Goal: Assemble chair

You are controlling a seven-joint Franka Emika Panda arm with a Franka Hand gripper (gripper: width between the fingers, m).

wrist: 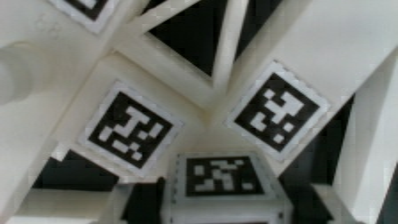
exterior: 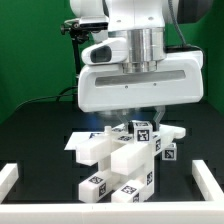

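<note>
The chair is a cluster of chunky white blocks and slabs with black-and-white tags, at the middle of the black table. My gripper reaches down into the top of the cluster, and its grey fingers show below the wide white hand. In the wrist view the chair's slabs fill the picture, with two tags side by side. A third tagged block sits between my gripper's fingers. The jaws press against both sides of that block.
A low white border rail runs at the exterior view's left and right on the black table. A green backdrop stands behind the arm.
</note>
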